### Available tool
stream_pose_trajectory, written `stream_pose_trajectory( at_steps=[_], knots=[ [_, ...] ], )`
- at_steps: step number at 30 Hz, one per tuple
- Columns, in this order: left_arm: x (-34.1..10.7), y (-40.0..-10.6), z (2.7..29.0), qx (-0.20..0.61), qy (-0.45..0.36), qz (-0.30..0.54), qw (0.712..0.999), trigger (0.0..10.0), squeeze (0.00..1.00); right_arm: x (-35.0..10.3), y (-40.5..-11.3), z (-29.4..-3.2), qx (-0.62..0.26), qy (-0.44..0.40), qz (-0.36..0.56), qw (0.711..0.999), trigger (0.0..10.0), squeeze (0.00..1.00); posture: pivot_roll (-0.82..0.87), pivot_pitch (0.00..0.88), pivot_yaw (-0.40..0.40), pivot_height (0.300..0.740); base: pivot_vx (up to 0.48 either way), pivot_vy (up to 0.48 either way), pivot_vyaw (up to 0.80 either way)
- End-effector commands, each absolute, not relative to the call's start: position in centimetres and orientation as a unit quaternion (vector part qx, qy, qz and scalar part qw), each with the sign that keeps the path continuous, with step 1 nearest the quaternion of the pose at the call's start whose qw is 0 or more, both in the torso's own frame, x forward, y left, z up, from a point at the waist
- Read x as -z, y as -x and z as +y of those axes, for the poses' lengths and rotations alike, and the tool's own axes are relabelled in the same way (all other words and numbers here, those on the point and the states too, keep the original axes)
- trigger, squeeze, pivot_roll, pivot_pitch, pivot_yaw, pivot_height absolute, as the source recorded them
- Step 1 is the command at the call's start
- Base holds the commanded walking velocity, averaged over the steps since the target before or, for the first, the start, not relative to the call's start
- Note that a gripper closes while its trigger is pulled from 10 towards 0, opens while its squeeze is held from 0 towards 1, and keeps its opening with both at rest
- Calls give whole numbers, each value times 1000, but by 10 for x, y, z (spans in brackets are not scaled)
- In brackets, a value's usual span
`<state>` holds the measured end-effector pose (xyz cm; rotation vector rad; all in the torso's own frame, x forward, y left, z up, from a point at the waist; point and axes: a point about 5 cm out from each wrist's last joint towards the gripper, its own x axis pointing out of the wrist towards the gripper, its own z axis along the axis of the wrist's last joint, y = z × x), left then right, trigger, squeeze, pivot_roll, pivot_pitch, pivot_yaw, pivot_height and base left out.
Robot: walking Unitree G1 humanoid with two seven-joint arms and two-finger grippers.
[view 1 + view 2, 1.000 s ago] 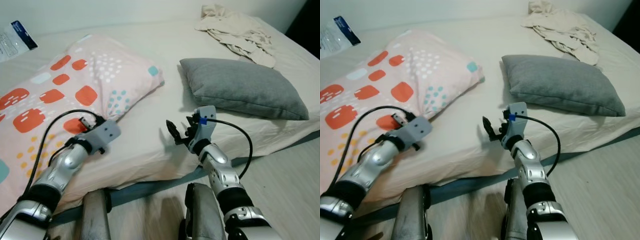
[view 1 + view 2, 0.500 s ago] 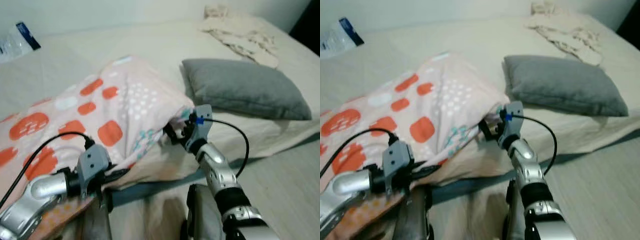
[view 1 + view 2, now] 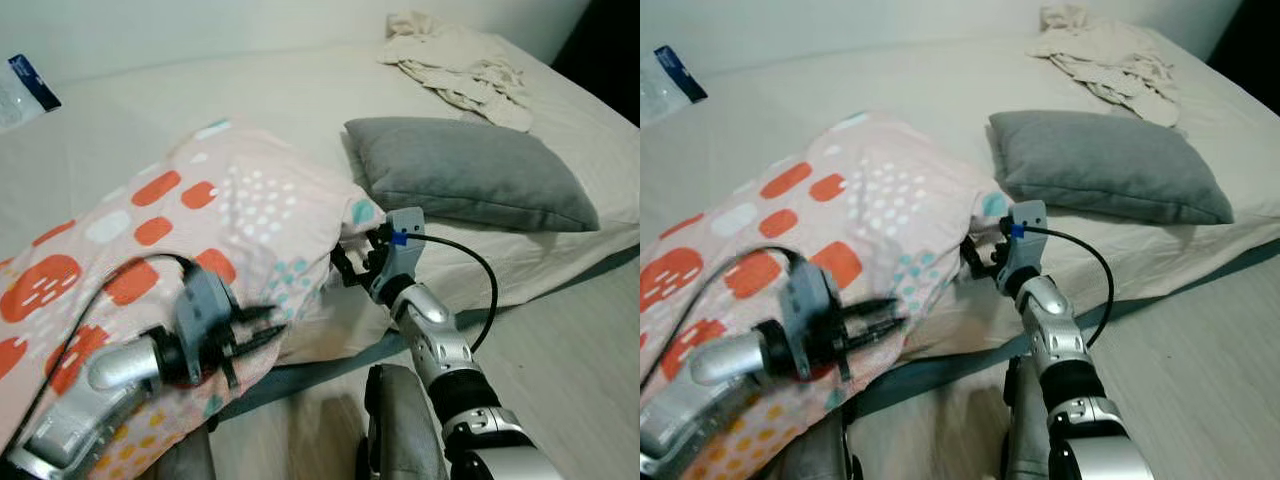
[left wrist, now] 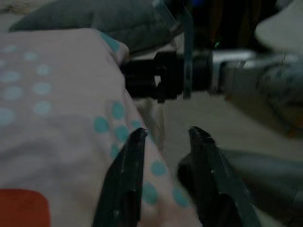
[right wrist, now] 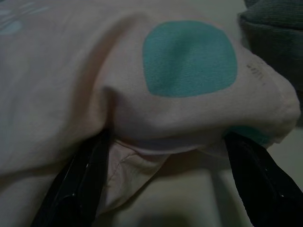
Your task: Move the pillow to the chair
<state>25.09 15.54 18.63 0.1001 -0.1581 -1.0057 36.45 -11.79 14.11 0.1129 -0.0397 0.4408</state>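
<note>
A large, soft pink fabric pillow printed with orange blocks and teal dots (image 3: 190, 240) lies partly on a bed covered with a cream sheet (image 3: 290, 110), its near end drooping over the bed's front edge toward the robot. The right gripper (image 3: 352, 268) sits at the pillow's teal-dotted corner near the middle of that front edge; in the right wrist view its two black fingers (image 5: 80, 179) stand wide apart, straddling the bunched corner, and whether they press on it cannot be told. The left gripper (image 3: 255, 328) is moving just above the pillow's overhanging lower edge, its fingers (image 4: 125, 177) narrowly parted, with the fabric below them rather than between them.

The pillow looks light, bulky and floppy: it will likely sag and fold wherever it is unsupported, and the smooth cover may slip off thin fingers. Pinching a thick fold of cover plus filling at two well-separated corners should hold best.

A grey rectangular pillow (image 3: 470, 175) rests near the bed's right edge, with crumpled beige cloth (image 3: 455, 62) toward the far right corner.
</note>
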Motion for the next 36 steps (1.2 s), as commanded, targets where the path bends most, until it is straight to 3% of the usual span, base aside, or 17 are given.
stream_pose_trajectory(
  at_steps=[1, 6, 9, 10, 11, 13, 14, 15, 17, 18, 20, 24, 25, 26, 27, 29, 36],
  knots=[
    [-194, -245, 160, 491, -4, -62, 869, 10000, 1000, -139, -361, -117, -230, -61, -19, 971, 10000, 0, 87, 242, -42, 542, 0, 0, 0],
    [-206, -241, 172, 485, 84, -69, 868, 10000, 1000, -140, -359, -115, -247, -62, -20, 967, 10000, 0, 85, 240, -38, 542, 0, 0, 0],
    [-218, -264, 209, 334, 128, -137, 924, 10000, 1000, -140, -356, -112, -267, -61, -18, 961, 10000, 0, 87, 236, -39, 542, 0, 0, 0],
    [-217, -277, 235, 230, 113, -140, 956, 10000, 1000, -141, -354, -108, -285, -64, -15, 956, 10000, 0, 88, 235, -39, 542, 0, 0, 0],
    [-217, -277, 235, 230, 113, -140, 956, 10000, 1000, -141, -354, -108, -285, -64, -15, 956, 10000, 0, 88, 235, -39, 542, 0, 0, 0],
    [-198, -290, 293, 34, 92, -85, 992, 10000, 1000, -145, -338, -94, -377, -68, -2, 924, 10000, 0, 90, 229, -40, 542, 0, 0, 0],
    [-198, -290, 293, 34, 92, -85, 992, 10000, 1000, -145, -338, -94, -377, -68, -2, 924, 10000, 0, 90, 229, -40, 542, 0, 0, 0],
    [-190, -288, 314, -28, 88, -59, 994, 10000, 1000, -146, -329, -88, -417, -72, 4, 906, 10000, 0, 89, 230, -39, 542, 0, 0, 0],
    [-175, -274, 342, -70, 92, -27, 993, 10000, 1000, -152, -304, -80, -504, -85, 21, 859, 10000, 0, 81, 226, -34, 542, 0, 0, 0],
    [-175, -274, 342, -70, 92, -27, 993, 10000, 1000, -152, -304, -80, -504, -85, 21, 859, 10000, 0, 81, 226, -34, 542, 0, 0, 0],
    [-163, -263, 361, -89, 88, -3, 992, 10000, 1000, -158, -287, -79, -558, -96, 38, 823, 10000, 0, 77, 224, -30, 542, 0, 0, 0],
    [-152, -249, 378, -111, 76, 17, 991, 10000, 1000, -170, -280, -84, -590, -104, 38, 799, 10000, 0, 74, 225, -25, 542, 0, 0, 0],
    [-148, -242, 388, -130, 82, 23, 988, 10000, 404, -181, -286, -90, -580, -112, 16, 807, 10000, 0, 74, 226, -25, 542, 0, 0, 0],
    [-148, -242, 388, -130, 82, 23, 988, 10000, 404, -181, -286, -90, -580, -112, 16, 807, 10000, 0, 74, 226, -25, 542, 0, 0, 0],
    [-146, -237, 397, -151, 82, 23, 985, 10000, 0, -191, -296, -96, -554, -116, -11, 824, 10000, 0, 72, 229, -24, 542, 0, 0, 0],
    [-148, -228, 410, -185, 78, 11, 980, 10000, 0, -207, -323, -114, -469, -128, -66, 872, 10000, 0, 74, 232, -28, 542, 0, 0, 0],
    [-159, -218, 428, -245, 61, -37, 967, 10000, 0, -228, -343, -137, -398, -138, -111, 900, 10000, 0, 86, 239, -38, 542, 0, 0, 0]
  ],
)
